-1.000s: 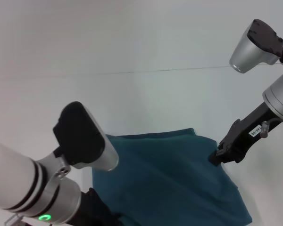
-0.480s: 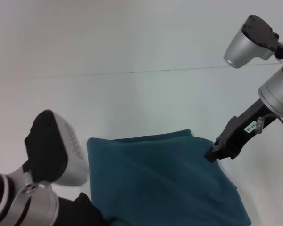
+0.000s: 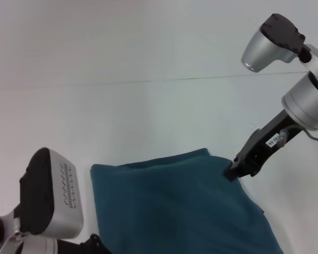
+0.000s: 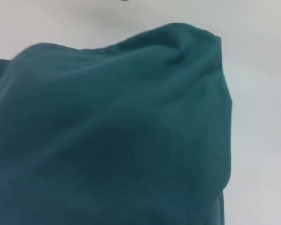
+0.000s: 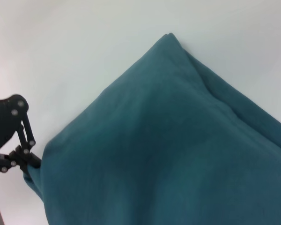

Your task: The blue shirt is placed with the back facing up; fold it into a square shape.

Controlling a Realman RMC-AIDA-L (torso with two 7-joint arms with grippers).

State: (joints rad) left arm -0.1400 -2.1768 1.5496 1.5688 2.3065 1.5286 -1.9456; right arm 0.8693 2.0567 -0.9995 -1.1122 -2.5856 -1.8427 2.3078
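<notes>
blue shirt: the blue shirt (image 3: 175, 206) lies on the white bench (image 3: 148, 106), in the near part of my head view, plain teal side up; i see no lettering on it.
shirt shape: it sits as a thick bundle with a straight far edge running between my two arms, and more cloth trails toward the near right.
right claw: my right claw (image 3: 234, 172) is at the far right corner of the shirt, its dark tips above the cloth, and the fabric lies low there.
right claw state: the tips are neither pinching the cloth nor touching it; my right wrist view does not show my own fingers.
left claw: my left claw (image 5: 23, 161) shows in the right wrist view as a dark linkage at the shirt's opposite corner, its tips pressed together on the hem, pinching the blue shirt.
left arm: in the head view my left arm fills the near left corner, beside the shirt's left edge.
left wrist view: the shirt (image 4: 112, 140) fills nearly all of it, bunched to a rounded corner at the far side, with the bench (image 4: 262, 56) showing pale around it.
bench: a thin dark seam crosses it beyond the shirt.
</notes>
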